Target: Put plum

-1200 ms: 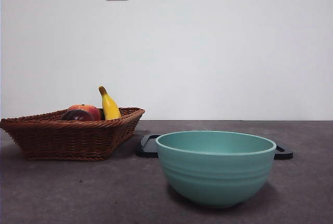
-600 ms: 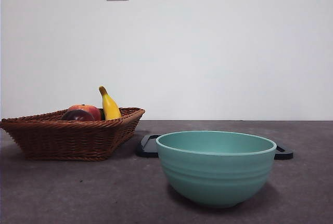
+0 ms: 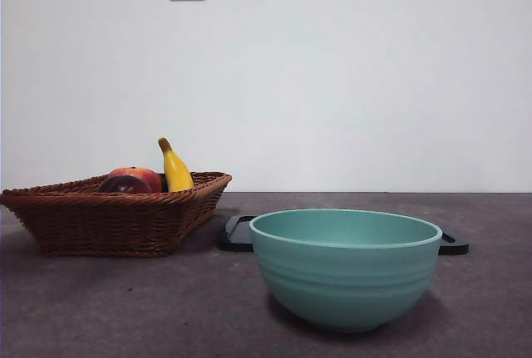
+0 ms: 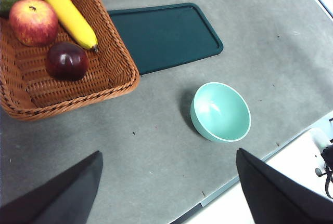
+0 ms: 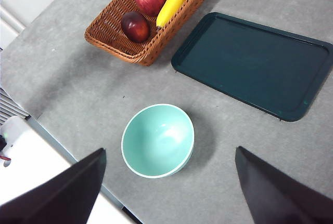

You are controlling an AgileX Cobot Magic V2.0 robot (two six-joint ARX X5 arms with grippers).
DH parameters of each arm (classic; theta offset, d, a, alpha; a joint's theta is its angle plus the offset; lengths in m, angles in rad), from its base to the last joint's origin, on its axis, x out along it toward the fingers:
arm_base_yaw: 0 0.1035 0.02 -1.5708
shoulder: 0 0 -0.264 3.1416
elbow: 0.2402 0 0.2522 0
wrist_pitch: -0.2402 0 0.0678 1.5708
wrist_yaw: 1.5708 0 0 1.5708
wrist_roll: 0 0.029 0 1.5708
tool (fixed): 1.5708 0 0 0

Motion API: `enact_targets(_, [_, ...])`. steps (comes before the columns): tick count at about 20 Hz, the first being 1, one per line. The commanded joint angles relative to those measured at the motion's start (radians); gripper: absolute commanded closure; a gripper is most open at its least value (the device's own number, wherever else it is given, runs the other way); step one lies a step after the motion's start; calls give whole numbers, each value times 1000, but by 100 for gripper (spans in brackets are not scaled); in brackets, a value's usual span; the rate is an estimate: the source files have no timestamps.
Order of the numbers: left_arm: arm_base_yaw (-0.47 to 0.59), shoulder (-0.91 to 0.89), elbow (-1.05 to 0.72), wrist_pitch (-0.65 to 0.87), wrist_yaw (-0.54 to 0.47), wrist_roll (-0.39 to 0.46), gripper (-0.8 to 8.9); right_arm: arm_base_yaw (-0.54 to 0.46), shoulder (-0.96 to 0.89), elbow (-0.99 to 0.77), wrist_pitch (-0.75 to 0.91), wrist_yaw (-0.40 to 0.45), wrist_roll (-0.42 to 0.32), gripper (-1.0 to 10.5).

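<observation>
Still, nothing is shifting since the earlier frames: the plum (image 3: 123, 184) is lying in the wicker basket (image 3: 108, 221) beside the apple (image 3: 141, 177) and banana (image 3: 174, 167). The teal bowl (image 3: 345, 267) is sitting empty before the dark tray (image 3: 237, 233). The left gripper (image 4: 166, 193) and right gripper (image 5: 169, 193) are hanging high, jaws spread and holding nothing.

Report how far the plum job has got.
Nothing looks done yet. The plum lies in the basket beside the apple and banana. Nothing is in hand: the left gripper and right gripper are both open, high above the table. The bowl and tray are empty. Grasping and placing remain.
</observation>
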Motion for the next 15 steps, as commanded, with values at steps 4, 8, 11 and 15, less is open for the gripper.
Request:
enact_targets(4, [-20, 126, 22, 121, -10, -24, 402, 4, 25, 23, 14, -3, 16, 549])
enact_targets(8, [-73, 246, 22, 229, -84, -31, 404, 4, 31, 23, 13, -2, 15, 549])
enact_targets(11, [-120, 338, 23, 301, -151, -29, 404, 4, 32, 23, 14, -2, 15, 549])
enact_targets(15, [-174, 443, 23, 383, -221, -25, 404, 4, 32, 23, 13, -2, 15, 549])
